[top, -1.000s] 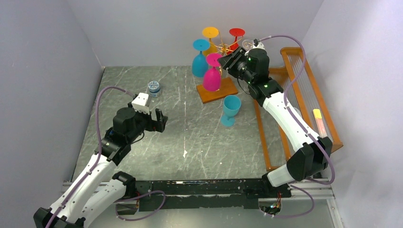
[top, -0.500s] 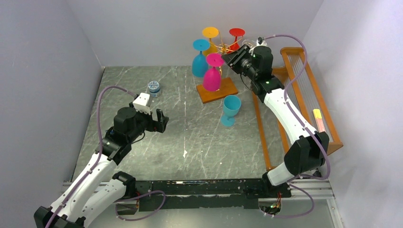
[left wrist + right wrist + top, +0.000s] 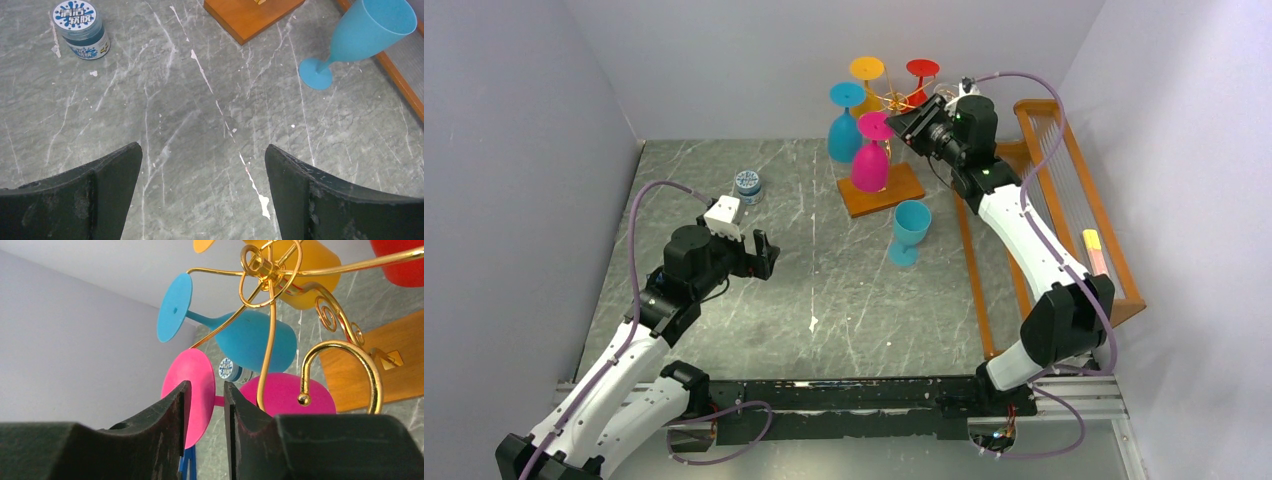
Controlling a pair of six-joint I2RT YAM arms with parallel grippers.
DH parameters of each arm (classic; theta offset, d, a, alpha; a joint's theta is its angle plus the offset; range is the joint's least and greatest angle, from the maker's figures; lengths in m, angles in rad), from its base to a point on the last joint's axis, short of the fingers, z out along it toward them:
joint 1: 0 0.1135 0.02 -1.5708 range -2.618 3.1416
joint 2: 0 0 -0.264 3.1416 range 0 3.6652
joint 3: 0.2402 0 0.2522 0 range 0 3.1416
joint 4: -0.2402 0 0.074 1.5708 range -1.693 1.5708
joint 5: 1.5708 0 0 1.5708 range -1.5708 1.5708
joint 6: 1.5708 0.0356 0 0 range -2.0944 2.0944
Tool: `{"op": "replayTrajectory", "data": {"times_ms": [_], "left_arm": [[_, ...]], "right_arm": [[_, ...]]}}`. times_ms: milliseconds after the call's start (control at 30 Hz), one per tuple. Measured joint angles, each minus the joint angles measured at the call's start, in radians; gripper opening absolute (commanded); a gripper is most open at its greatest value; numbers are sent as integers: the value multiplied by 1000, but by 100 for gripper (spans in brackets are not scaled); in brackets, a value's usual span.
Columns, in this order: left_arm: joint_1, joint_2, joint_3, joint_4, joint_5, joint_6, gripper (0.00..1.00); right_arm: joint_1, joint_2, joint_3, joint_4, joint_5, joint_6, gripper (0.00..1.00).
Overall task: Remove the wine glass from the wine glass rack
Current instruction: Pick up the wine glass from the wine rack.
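Left fingers (image 3: 122, 165): spread wide and holding nothing, hovering over bare desk (image 3: 824, 290), well away from the action.
Jar (image 3: 747, 184): little blue-lidded thing near the left wall, not involved.
Loose blue glass (image 3: 910, 230): standing upright on the desk just in front of the rack's wooden base.
Rack (image 3: 261, 263): gold wire tree near the back wall, with pink, blue, yellow and red glasses hanging upside down on it.
Pink glass (image 3: 870, 165): the nearest one on the rack, hung by its foot on a curled arm.
Right fingers (image 3: 172, 407): up at the rack, nearly together with only a slim gap. The pink foot (image 3: 197, 375) shows right in that gap, and it doesn't look clamped yet.
Worry: that foot is a thin disc, so a shallow pinch could let it slide out. Pulling at the wrong angle could hook it on the curl and drag or tip the whole rack, or bump the hanging blue glass (image 3: 260, 342) beside it.
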Motion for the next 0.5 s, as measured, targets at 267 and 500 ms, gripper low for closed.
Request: {"op": "replayTrajectory", "data": {"times_ms": [267,500], "left_arm": [[0,0,0,0,3,0,97],[0,0,0,0,3,0,97]], "right_arm": [[0,29,21,-9,-34,4,17],[0,26,27,2,-41,22,5]]}}
